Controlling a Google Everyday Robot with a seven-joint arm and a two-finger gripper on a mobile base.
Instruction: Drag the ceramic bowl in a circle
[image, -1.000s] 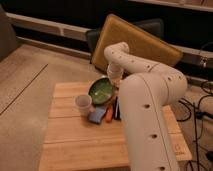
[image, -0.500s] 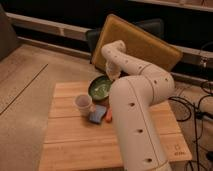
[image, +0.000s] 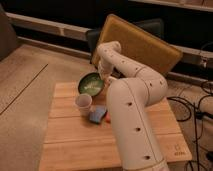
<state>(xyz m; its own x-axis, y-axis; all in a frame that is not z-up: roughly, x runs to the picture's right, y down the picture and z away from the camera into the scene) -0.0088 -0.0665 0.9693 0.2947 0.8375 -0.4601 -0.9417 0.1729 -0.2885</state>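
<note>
Ceramic bowl (image: 91, 83) sat just left of the gripper (image: 106, 78), which hung at its right rim, near the wooden table's (image: 75, 142) far edge. Whether the claw was clamped on that rim I could not tell. Nearer than the claw stood a small pale cup (image: 83, 102) and a blue object (image: 97, 114). Dragging well probably meant keeping the bowl flat and the circle tight, clear of the cup.

Dim warm light leaves the background dark and glares off the arm (image: 131, 102), gripper (image: 106, 78) beside the ceramic bowl (image: 90, 84).
</note>
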